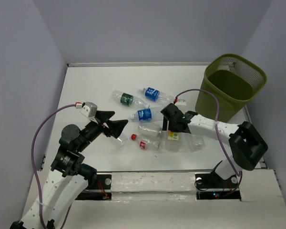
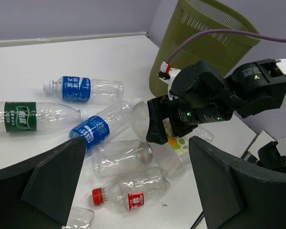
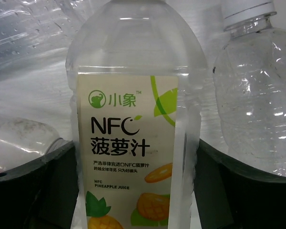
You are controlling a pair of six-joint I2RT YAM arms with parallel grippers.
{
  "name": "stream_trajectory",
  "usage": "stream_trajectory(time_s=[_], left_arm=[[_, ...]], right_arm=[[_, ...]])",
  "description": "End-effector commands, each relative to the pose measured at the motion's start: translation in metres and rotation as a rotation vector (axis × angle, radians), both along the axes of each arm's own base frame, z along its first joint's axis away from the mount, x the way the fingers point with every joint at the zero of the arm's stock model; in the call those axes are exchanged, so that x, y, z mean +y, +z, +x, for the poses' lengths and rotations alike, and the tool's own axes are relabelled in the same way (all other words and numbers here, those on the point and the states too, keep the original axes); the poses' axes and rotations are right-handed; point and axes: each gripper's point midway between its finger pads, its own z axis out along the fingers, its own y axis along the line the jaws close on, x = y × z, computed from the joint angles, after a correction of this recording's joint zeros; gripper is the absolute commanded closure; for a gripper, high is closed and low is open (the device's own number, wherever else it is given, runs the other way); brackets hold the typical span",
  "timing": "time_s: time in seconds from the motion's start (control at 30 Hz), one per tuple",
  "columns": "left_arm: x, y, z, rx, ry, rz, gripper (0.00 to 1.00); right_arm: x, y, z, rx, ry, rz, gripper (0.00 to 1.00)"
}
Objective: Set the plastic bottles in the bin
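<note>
Several clear plastic bottles lie in a cluster mid-table. A pineapple juice bottle (image 3: 133, 119) with a yellow-orange label lies on the table, and my right gripper (image 1: 174, 130) is closing on it, a finger at each side. Around it are a red-capped bottle (image 1: 144, 142), a label-less bottle (image 1: 150, 129), a blue-label bottle (image 1: 144, 114), another blue one (image 1: 152, 93) and a green-label one (image 1: 126, 99). My left gripper (image 1: 119, 119) hangs open and empty left of the cluster, above the red-capped bottle (image 2: 128, 193). The olive mesh bin (image 1: 257, 71) stands at the back right.
A clear white-capped bottle (image 3: 252, 95) lies just right of the juice bottle. Another crumpled bottle (image 1: 121, 142) sits under my left gripper. The purple cable (image 1: 200, 93) arcs from the right wrist past the bin's near side. Grey walls enclose the table.
</note>
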Motion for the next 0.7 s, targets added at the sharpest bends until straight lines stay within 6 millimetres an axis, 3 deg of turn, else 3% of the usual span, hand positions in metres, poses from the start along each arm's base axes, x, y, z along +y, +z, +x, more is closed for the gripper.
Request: stream_trajectory(time_s=[0.0, 0.1, 0.13, 0.23, 0.27, 0.4, 0.47, 0.5, 0.57, 0.6, 0.63, 0.67], left_arm=[[0.002, 0.027, -0.004, -0.075, -0.001, -0.022, 0.01], [0.001, 0.026, -0.004, -0.073, -0.003, -0.024, 0.01], [0.001, 0.026, -0.003, -0.071, 0.0, -0.023, 0.01], [0.002, 0.025, -0.002, -0.068, 0.006, -0.022, 0.01], [0.002, 0.024, -0.001, -0.066, 0.006, -0.021, 0.01], [0.0, 0.023, 0.001, -0.055, 0.004, -0.019, 0.01], [0.001, 0.023, 0.002, -0.054, 0.007, -0.018, 0.01], [0.001, 0.023, 0.002, -0.053, 0.01, -0.02, 0.01], [0.004, 0.023, 0.004, -0.051, 0.028, -0.022, 0.01], [0.004, 0.022, 0.005, -0.043, 0.034, -0.024, 0.01], [0.005, 0.021, 0.006, -0.037, 0.039, -0.022, 0.01], [0.006, 0.02, 0.007, -0.034, 0.048, -0.021, 0.01]], right_arm=[[0.01, 0.021, 0.018, -0.094, -0.027, 0.032, 0.29], [0.009, 0.049, 0.017, -0.147, -0.007, 0.075, 0.49], [0.01, 0.07, 0.016, -0.184, 0.003, 0.113, 0.56], [0.016, 0.099, 0.004, -0.209, 0.068, 0.163, 0.57], [0.025, 0.128, -0.001, -0.252, 0.106, 0.221, 0.59], [0.03, 0.179, -0.011, -0.325, 0.184, 0.26, 0.6], [0.03, 0.227, -0.007, -0.434, 0.22, 0.297, 0.6], [0.021, 0.262, -0.001, -0.535, 0.219, 0.277, 0.6], [0.01, 0.307, 0.009, -0.667, 0.19, 0.258, 0.6], [-0.01, 0.331, 0.017, -0.756, 0.149, 0.164, 0.61], [-0.019, 0.371, 0.025, -0.883, 0.085, 0.167, 0.62], [-0.037, 0.39, 0.032, -0.949, 0.021, 0.118, 0.62]])
